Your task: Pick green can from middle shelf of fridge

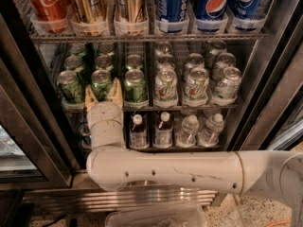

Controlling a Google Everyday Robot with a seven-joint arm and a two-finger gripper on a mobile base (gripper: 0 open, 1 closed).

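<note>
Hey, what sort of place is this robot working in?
Probably a shop or office drinks corner: a commercial fridge with wire racks, cola cans in lanes on top, bottled water below. The gripper is at a green can on the middle shelf.

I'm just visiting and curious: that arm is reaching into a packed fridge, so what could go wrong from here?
1. The tool sits at the green can, with its fingers apart on either side. The neighbouring cans stand very close, so a finger could nudge one.
2. If pulled out low, the can might catch the shelf lip and tip.
</note>
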